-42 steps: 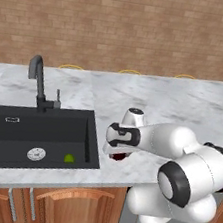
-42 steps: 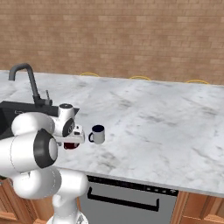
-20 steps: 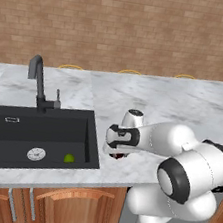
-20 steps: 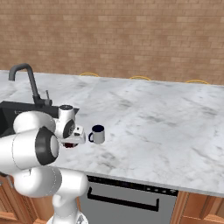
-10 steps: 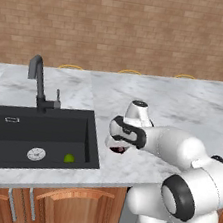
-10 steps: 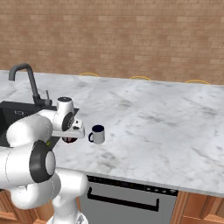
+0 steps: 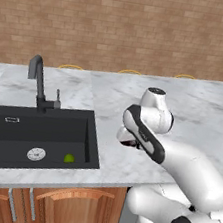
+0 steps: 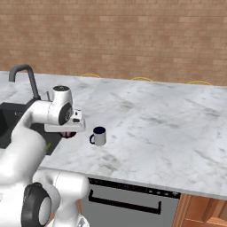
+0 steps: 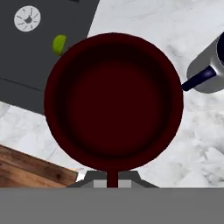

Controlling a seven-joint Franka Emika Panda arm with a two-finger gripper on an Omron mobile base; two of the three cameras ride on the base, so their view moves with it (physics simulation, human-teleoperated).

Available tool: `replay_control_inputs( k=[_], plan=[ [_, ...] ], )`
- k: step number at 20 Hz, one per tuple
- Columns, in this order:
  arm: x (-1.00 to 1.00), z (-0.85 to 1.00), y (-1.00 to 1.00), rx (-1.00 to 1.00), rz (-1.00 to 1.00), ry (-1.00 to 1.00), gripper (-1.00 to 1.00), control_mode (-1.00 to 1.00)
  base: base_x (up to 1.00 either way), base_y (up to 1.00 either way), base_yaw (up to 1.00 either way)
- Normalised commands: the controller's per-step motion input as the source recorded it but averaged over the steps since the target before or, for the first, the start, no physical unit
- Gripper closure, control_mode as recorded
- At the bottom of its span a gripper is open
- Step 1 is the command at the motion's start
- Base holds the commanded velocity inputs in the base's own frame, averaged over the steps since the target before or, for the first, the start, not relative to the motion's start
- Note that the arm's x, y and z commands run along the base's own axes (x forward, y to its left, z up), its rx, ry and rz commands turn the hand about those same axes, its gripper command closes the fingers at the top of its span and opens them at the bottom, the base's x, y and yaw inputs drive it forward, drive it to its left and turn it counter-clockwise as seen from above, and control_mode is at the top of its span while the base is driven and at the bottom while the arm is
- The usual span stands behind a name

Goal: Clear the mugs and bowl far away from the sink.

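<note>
Just right of the sink, near the front edge of the desk: maroon mug under the hand, pinched by the pincer. Seen from the hand camera looking straight down into the maroon mug's dark round interior, with its thin handle at the bottom, clamped between the pressed-together jaws. Cannot tell whether the mug's base touches the desk or hangs just above it. From the right base camera, noted only as a dark red sliver below the white hand. Second mug, grey mug with dark blue inside and dark blue handle, upright on the marble, just beside the held one on the side away from the sink, apart from it, handle turned toward the pincer; same grey mug at the right edge of the hand camera. Sink matte black, set into the left part of the desk; tall black faucet at its back rim; round silver drain on the basin floor, small green object beside it, toward the basin's right wall. Brick wall along the desk's back edge.
</note>
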Motion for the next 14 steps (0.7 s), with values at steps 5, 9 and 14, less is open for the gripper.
replay_control_inputs(
  k=[5, 9, 14],
  plan=[
    [-0.89, 0.80, -0.28, 0.00, 0.10, -0.16, 1.00, -1.00, 0.00, 0.00, 0.00],
    [-0.79, 0.98, -0.13, 0.00, 0.01, -0.10, 1.00, -1.00, 0.00, 0.00, 0.00],
    [-0.60, 1.00, -0.12, 0.00, 0.00, -0.06, 1.00, -1.00, 0.00, 0.00, 0.00]
  ],
)
